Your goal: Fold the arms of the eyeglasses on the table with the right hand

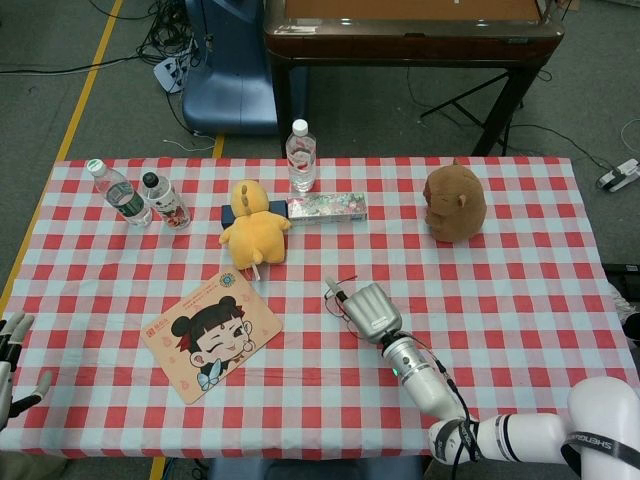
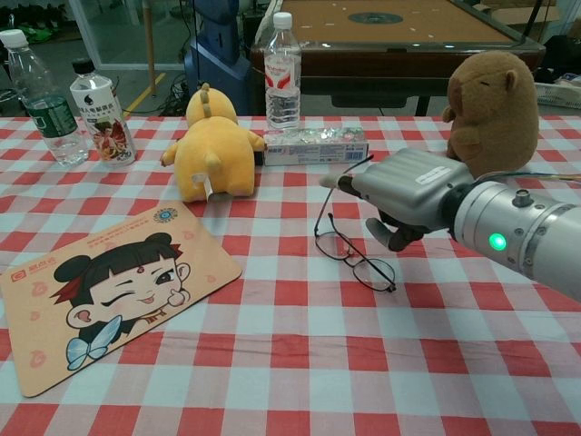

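Observation:
The thin black-framed eyeglasses (image 2: 352,261) lie mid-table with their lenses down on the checked cloth. One temple arm stands up, slanting to the right. My right hand (image 2: 408,193) hovers just right of and above them. One finger (image 2: 332,180) reaches out to the raised arm near its top, and the other fingers curl underneath, gripping nothing. In the head view the right hand (image 1: 371,309) covers most of the eyeglasses (image 1: 343,283). My left hand (image 1: 10,350) hangs off the table's front left corner with its fingers spread.
A yellow plush (image 2: 213,150) and a cartoon mouse pad (image 2: 100,286) sit left of the glasses. Behind them are a flat box (image 2: 318,145) and a water bottle (image 2: 282,73), with a brown plush (image 2: 495,100) at back right. Two bottles (image 2: 102,113) stand far left.

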Robot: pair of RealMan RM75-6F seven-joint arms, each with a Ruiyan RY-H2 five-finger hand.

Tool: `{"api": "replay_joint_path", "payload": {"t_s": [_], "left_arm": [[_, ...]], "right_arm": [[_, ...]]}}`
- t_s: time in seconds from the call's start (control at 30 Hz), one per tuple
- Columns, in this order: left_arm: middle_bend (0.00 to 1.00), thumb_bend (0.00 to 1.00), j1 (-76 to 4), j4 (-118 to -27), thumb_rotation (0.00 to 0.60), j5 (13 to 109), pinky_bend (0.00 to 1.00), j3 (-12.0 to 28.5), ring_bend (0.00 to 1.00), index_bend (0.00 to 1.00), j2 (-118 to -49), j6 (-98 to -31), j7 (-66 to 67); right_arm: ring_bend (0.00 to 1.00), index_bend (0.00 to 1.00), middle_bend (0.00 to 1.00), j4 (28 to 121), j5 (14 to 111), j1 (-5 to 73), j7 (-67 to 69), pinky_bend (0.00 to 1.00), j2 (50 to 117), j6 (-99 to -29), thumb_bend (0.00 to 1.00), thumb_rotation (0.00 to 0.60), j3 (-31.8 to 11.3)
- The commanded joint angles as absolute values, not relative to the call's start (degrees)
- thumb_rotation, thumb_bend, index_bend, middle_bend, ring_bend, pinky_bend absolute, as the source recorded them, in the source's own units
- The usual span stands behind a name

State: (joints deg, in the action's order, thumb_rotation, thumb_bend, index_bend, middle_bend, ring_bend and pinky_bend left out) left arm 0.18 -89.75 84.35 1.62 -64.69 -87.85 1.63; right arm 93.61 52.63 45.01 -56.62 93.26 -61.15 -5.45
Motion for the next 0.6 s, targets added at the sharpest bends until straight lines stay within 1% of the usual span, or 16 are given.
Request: {"api": "replay_joint_path", "payload": {"t_s": [0.03, 0.3, 0.6], "left_arm": [[0.00, 0.36, 0.1, -89.7, 0.600, 84.4, 0.00, 1.6, 0.00, 0.00, -64.8, -87.8, 1.5], [0.00, 0.36, 0.1, -89.2, 0.600, 84.3, 0.00, 1.7, 0.00, 0.00, -64.9, -87.7, 1.0], [0.00, 0.36, 0.3, -89.0, 0.600, 84.3, 0.00, 1.6, 0.00, 0.00, -64.7, -87.9, 0.8]], "right_arm": [[1.00, 0.00, 0.97, 96.2, 51.8, 43.5, -56.5, 0.89, 90.2, -62.6, 0.59, 0.600, -3.7], [1.00, 0.00, 0.97, 99.8, 54.0, 40.8, -53.3, 0.89, 85.9, -62.8, 0.59, 0.600, 0.9], [1.00, 0.00, 0.97, 95.6, 55.8, 40.3, -47.1, 0.89, 88.2, -59.5, 0.59, 0.600, 1.3]]}}
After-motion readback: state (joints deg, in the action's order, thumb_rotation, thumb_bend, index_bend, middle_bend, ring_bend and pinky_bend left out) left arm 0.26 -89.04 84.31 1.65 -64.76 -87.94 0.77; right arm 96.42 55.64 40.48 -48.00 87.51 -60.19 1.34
